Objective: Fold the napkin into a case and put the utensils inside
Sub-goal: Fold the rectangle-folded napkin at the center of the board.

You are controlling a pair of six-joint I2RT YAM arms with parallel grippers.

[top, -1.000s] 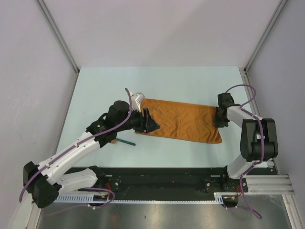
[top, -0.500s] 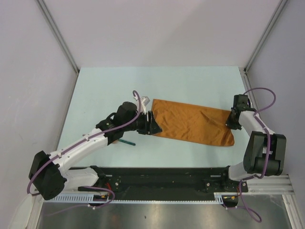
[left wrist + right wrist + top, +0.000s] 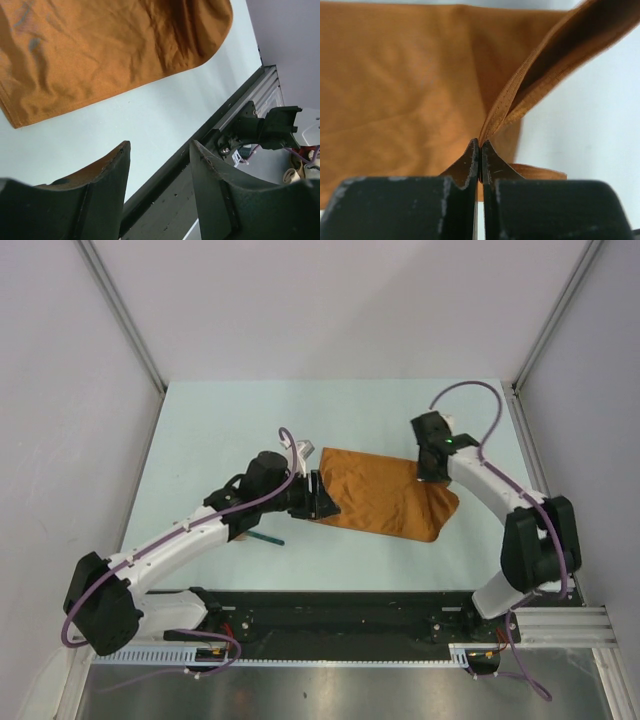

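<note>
The rust-orange napkin lies as a layered strip across the middle of the table. My right gripper is shut on its right end, pinching the stitched hem and holding it lifted over the rest of the napkin. That end curls up and back toward the left. My left gripper hovers by the strip's left end, open, with nothing between its fingers. From there the napkin spreads out ahead. One utensil with a dark teal handle lies beside the left forearm.
The black rail runs along the table's near edge, also showing as the rail in the left wrist view. Pale walls and metal posts close the table at left, right and back. The left forearm lies across the front-left area.
My right gripper first drew the napkin's right end outward to the right, then swung it up and back to the left over the cloth. The left gripper shifted slightly right and then stayed put.
</note>
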